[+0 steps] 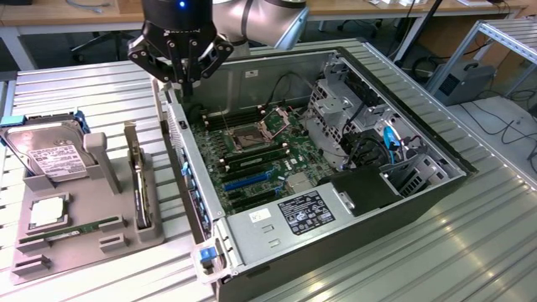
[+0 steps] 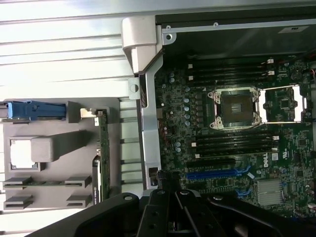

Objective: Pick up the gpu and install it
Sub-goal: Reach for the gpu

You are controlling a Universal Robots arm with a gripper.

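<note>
The end effector (image 1: 183, 80) hung shut and empty above the computer case's (image 1: 336, 251) wall. Beside the case stood the gpu (image 1: 141, 182), which shut fingers could topple.

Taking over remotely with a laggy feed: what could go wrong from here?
1. The gripper is shut and hangs right above a wall of the computer case; going down could hit that wall or the motherboard beside it.
2. The graphics card stands edge-on in a narrow slot of the gray holder; while shut, the gripper may knock it rather than grasp it.
</note>
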